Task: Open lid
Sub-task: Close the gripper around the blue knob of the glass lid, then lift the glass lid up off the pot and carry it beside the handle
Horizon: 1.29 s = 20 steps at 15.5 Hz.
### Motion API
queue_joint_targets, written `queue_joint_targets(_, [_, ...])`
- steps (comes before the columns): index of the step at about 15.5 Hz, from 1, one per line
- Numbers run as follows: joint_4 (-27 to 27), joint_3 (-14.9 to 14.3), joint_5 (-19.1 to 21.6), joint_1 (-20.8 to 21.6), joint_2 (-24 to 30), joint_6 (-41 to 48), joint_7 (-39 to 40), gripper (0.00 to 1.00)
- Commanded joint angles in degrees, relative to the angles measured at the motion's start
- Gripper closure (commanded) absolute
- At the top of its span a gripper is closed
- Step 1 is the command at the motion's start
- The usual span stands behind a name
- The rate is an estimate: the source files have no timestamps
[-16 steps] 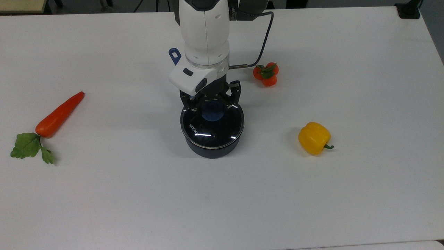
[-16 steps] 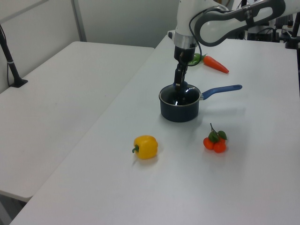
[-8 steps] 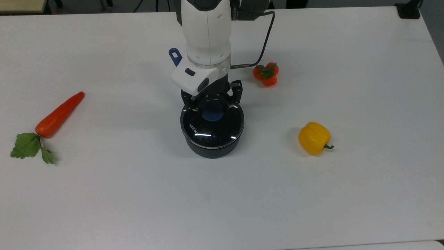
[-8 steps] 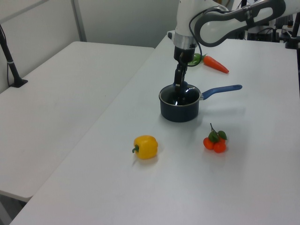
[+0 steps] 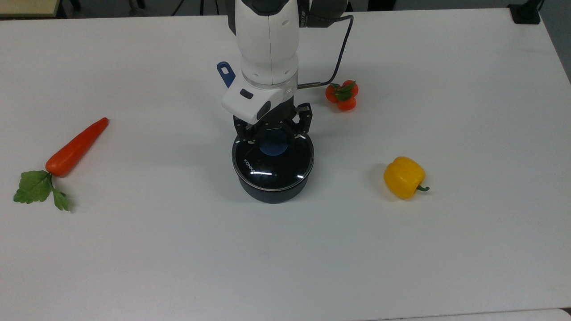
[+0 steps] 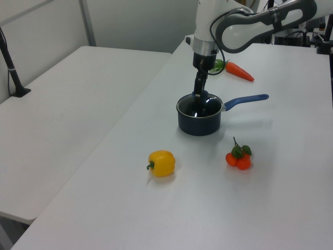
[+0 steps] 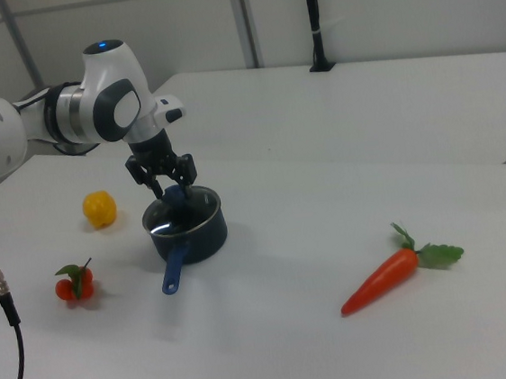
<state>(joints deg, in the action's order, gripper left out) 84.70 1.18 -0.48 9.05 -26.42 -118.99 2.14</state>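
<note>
Centrally, the hand (image 5: 273,136) straddles the lid (image 5: 273,159)'s blue knob (image 5: 273,143).

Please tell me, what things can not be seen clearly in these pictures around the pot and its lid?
- Inside of the saucepan: the top view's glass lid looks dark and reflective.
- Saucepan handle: mostly hidden behind the arm in the top view.
- Contact of the claw with the blue knob: the top view's claw body covers the knob's far edge.
- Lid rim seating: too small in the left view.
</note>
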Motion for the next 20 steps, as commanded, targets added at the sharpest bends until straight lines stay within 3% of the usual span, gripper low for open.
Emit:
queue_joint_targets(1, [-0.24,-0.47,-0.49,0.44,-0.21,-0.19,1.2,0.28])
queue_joint_targets(3, [-0.24,-0.47,-0.49,0.44,-0.21,-0.19,1.2,0.34])
queue_joint_targets(8, [-0.24,-0.47,-0.4,0.53,-0.12,-0.02,1.2,0.69])
queue_joint_targets(20, [-0.42,-1.09,0.12,0.18,6.2,7.19,-0.12,0.7])
